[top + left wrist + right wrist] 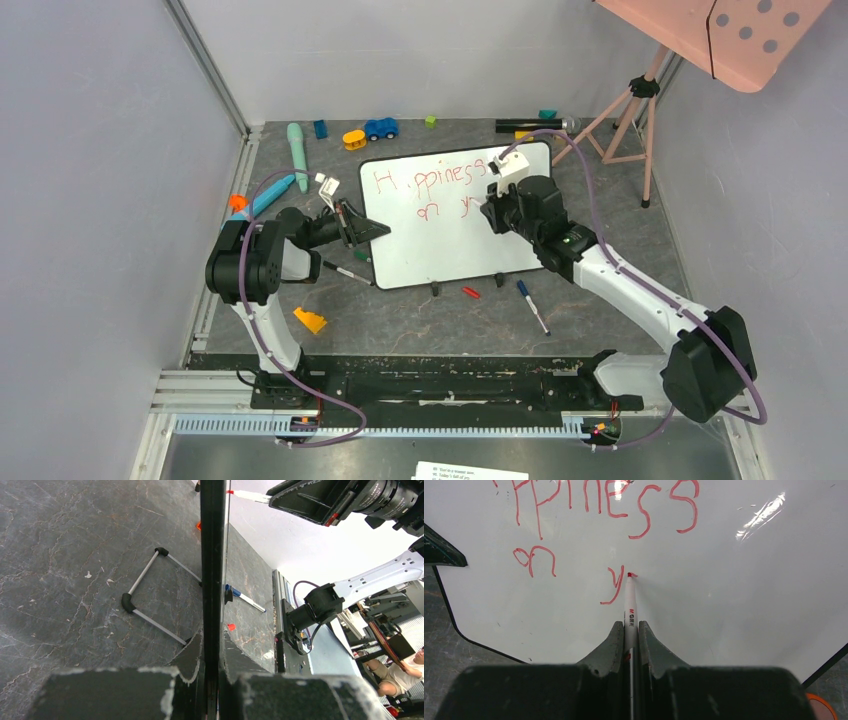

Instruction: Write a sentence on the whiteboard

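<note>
The whiteboard (450, 215) lies tilted on the dark table; it fills the right wrist view (734, 605) and shows edge-on in the left wrist view (212, 555). Red writing (430, 180) reads "Happiness", below it "on y" (574, 565). My right gripper (492, 208) (630, 630) is shut on a white red-tipped marker (629, 605); the tip touches the board just right of the "y". My left gripper (365, 232) (212, 650) is shut on the board's left rim.
A blue-capped marker (532, 306), a red cap (471, 293) and a black marker (347, 272) lie by the board's near edge. Toys (380, 128) and a teal tube (297, 143) lie behind. A tripod (630, 110) stands at right. An orange wedge (310, 320) lies front left.
</note>
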### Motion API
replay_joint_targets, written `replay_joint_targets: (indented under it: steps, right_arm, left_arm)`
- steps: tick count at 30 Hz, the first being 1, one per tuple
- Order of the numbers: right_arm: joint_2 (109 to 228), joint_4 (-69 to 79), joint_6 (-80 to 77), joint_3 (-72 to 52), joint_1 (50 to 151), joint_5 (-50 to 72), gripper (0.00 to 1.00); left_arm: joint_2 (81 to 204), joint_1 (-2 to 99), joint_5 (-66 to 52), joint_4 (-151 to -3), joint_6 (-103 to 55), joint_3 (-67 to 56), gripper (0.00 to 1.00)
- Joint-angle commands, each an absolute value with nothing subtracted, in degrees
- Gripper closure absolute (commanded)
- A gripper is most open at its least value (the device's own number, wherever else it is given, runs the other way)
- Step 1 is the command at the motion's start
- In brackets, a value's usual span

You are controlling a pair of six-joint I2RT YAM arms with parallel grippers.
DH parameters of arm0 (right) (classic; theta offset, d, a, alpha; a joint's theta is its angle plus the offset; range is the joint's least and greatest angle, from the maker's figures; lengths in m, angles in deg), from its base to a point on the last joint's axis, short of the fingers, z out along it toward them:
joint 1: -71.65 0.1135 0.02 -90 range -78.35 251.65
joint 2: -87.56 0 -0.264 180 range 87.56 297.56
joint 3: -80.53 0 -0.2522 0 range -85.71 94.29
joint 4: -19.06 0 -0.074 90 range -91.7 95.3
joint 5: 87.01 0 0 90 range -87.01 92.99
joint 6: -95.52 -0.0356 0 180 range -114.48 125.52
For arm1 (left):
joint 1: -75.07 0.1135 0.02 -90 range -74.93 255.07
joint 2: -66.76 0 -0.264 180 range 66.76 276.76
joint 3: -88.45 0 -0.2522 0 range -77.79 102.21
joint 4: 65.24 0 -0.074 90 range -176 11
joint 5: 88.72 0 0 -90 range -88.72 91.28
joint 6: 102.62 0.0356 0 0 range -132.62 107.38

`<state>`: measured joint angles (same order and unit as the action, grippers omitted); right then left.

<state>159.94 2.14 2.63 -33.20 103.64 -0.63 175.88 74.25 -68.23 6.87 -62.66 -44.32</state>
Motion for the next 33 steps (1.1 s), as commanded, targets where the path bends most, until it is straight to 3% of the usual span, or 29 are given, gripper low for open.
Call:
replay_joint_targets:
  steps: [1,11,33]
  right_arm:
    - [160.8,1.4,3.4,-31.0,103.4,1.4,1.0]
    - [157.9,-0.4,4.2,-34.3,103.4,-0.4,1.0]
    - [161.0,-0.4,4.1,-29.0,103.3,-3.2,1.0]
  left_arm:
    - [175.4,74.7,-68.5,10.2,-58.3,-43.9,0.98]
    - [175.3,74.7,-68.5,10.2,-58.3,-43.9,0.98]
    - [175.4,74.7,-68.5,10.2,-58.3,-43.9,0.98]
